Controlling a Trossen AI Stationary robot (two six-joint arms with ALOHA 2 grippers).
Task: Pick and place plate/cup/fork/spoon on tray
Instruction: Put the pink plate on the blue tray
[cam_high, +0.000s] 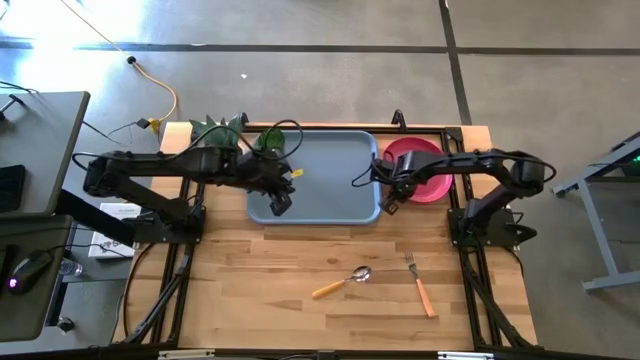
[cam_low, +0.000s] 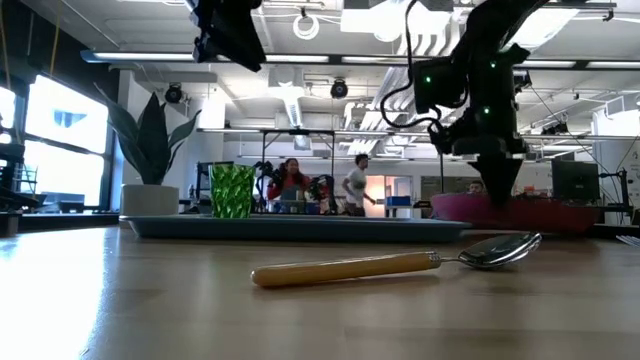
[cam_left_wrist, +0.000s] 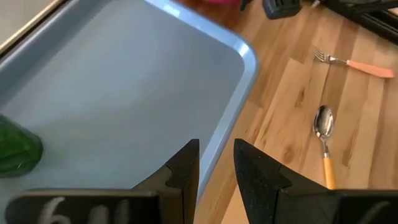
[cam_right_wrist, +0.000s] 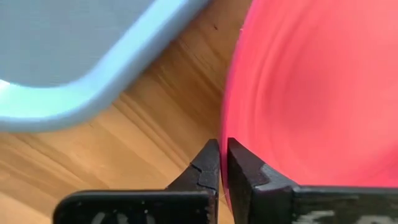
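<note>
The right end effector (cam_right_wrist: 222, 163) is clenched on the plate's (cam_high: 425, 166) rim — fingers nearly together, pinching the edge beside the tray (cam_high: 330, 195). The left end effector (cam_high: 281, 203) hangs above the tray's near edge, released, fingers slightly apart. The cup (cam_low: 231, 191) stands upright on the tray. On the surface (cam_high: 260, 280), the spoon (cam_high: 342, 283) lies slanted, bowl toward the fork (cam_high: 420, 285), whose tines point at the tray.

A wooden table (cam_high: 300, 300) is seen on a concrete floor (cam_high: 330, 25). A leafy plant (cam_low: 150, 140) in a white pot (cam_low: 149, 199) is placed at its far edge. People (cam_low: 290, 180) are visible in the room beyond.
</note>
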